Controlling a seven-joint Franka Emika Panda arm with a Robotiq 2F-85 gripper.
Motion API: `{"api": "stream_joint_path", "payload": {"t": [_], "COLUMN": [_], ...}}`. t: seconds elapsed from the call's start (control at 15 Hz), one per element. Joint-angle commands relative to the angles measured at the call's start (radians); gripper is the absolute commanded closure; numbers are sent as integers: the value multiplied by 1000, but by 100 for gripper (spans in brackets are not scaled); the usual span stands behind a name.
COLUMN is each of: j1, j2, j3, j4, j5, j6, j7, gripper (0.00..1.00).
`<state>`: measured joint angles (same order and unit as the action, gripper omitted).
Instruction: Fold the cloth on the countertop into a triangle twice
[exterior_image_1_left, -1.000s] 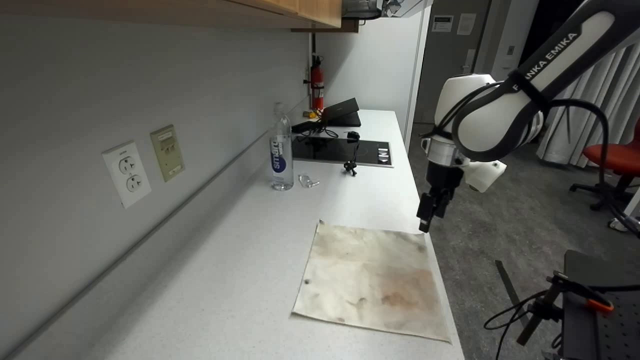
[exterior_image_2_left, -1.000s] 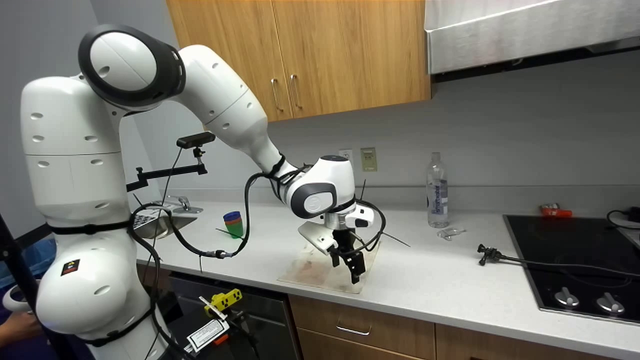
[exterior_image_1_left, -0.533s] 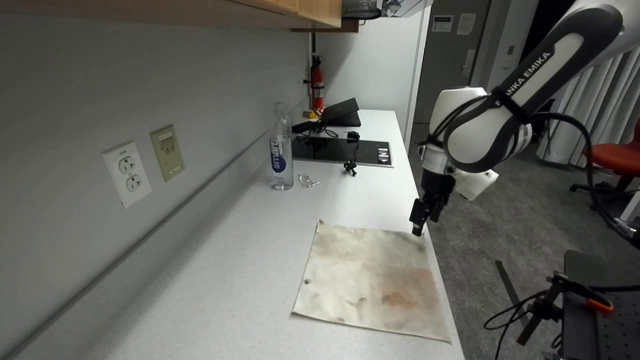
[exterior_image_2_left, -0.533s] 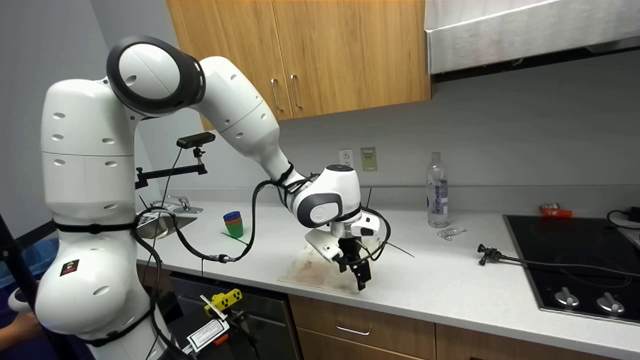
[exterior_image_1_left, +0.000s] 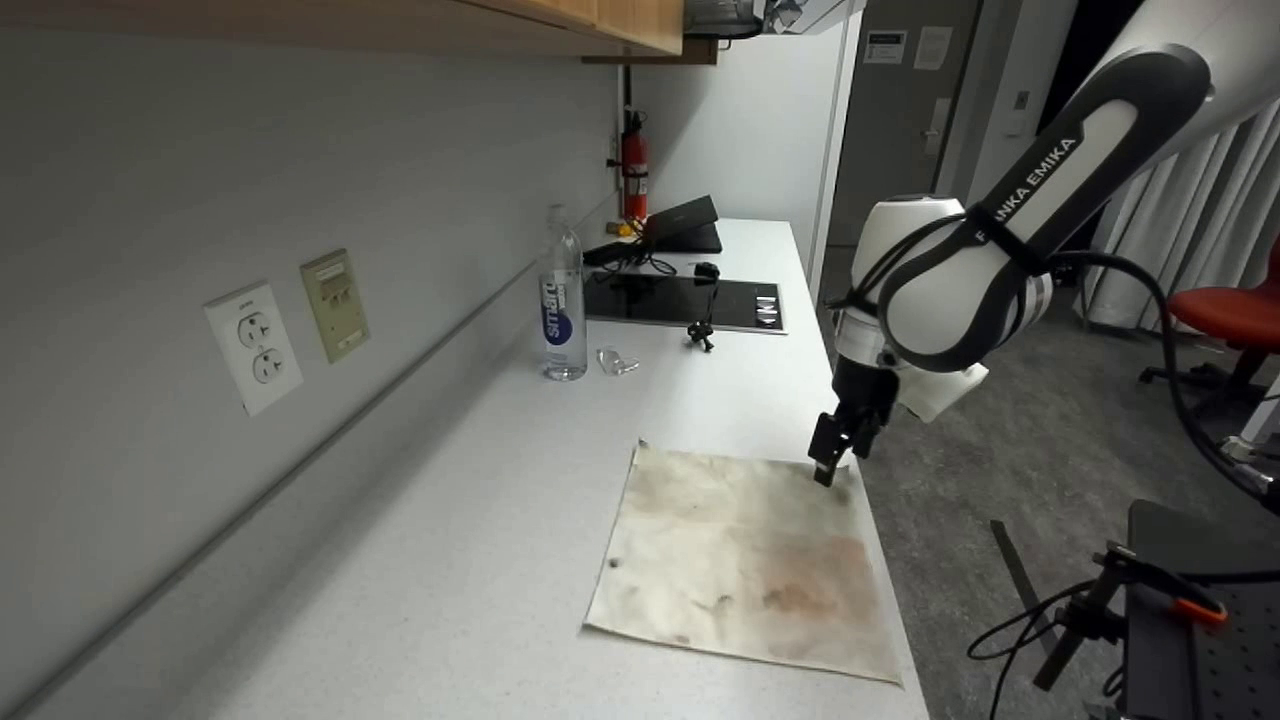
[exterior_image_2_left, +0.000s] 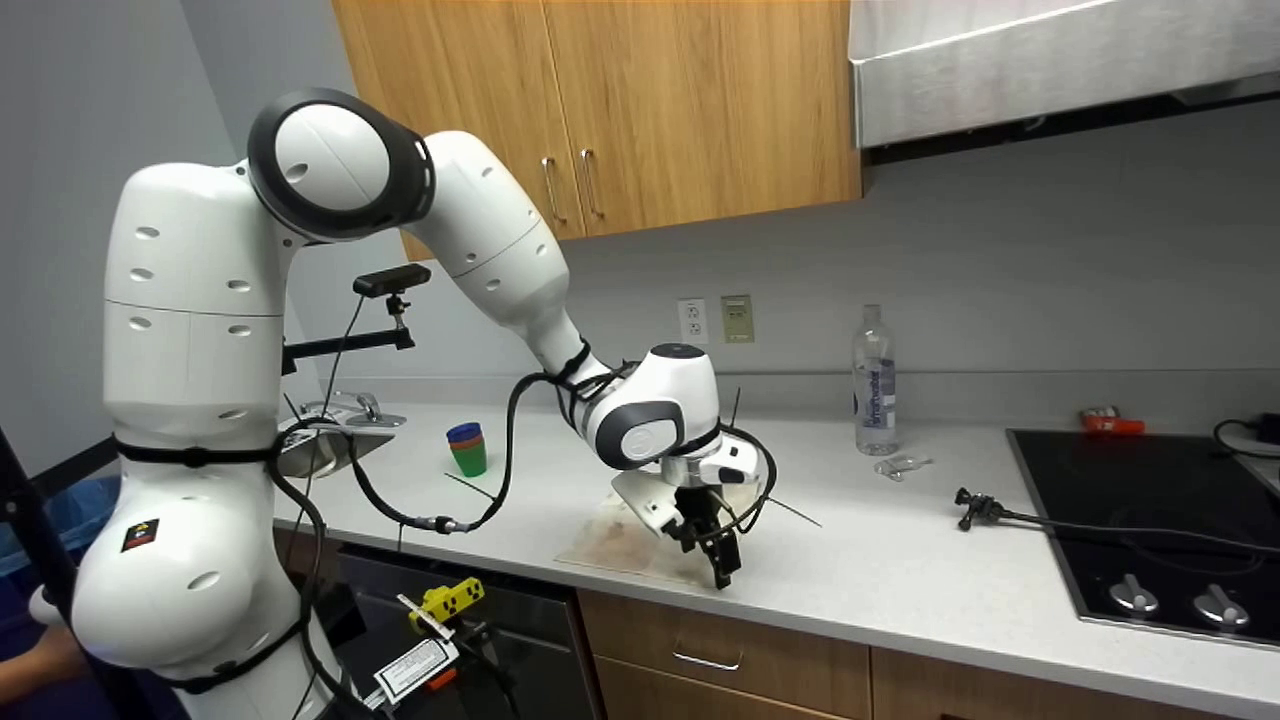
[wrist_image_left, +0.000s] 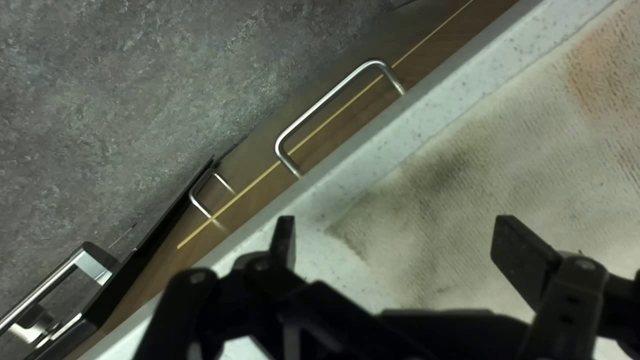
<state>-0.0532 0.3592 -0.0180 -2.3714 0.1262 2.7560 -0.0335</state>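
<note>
In an exterior view the Franka arm (exterior_image_2_left: 500, 235) hides a good part of the stained cream cloth (exterior_image_2_left: 625, 545), and the wrist view crops it to a stretch around one dark-smudged corner; a small clear item (exterior_image_2_left: 902, 466) between cloth and black cooktop (exterior_image_2_left: 1180, 485) is too indistinct to name. A person's arm (exterior_image_2_left: 42, 664), mostly cut off or hidden, shows well apart from the cloth. The cloth lies spread flat on the speckled white counter (exterior_image_1_left: 450, 590), one side just beside the front edge. On its cooktop side stands an upright Smartwater bottle (exterior_image_1_left: 563, 320); past the cloth's opposite end sit stacked coloured cups (exterior_image_2_left: 468, 458), wooden cabinets (exterior_image_2_left: 690, 110) hang higher than the cloth, and grey floor (exterior_image_1_left: 960, 520) lies below its front side. The Robotiq gripper (wrist_image_left: 395, 240) points down over the cloth's front corner on the cooktop side, its jaws spread wide apart; whether they touch the cloth I cannot tell.
</note>
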Motion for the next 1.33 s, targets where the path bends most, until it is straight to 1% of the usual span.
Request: {"api": "stream_joint_path", "payload": {"t": [0.0, 0.4, 0.67, 1.13, 1.27], "j1": [7, 17, 8, 4, 9], "j2": [36, 84, 106, 88, 85], "j3": [9, 5, 18, 49, 52], "j4": [20, 59, 81, 94, 98], "j5": [-2, -7, 11, 40, 38], "j6": [31, 32, 25, 6, 2], "j7": [34, 66, 73, 103, 114], "gripper": [0, 0, 0, 0, 3]}}
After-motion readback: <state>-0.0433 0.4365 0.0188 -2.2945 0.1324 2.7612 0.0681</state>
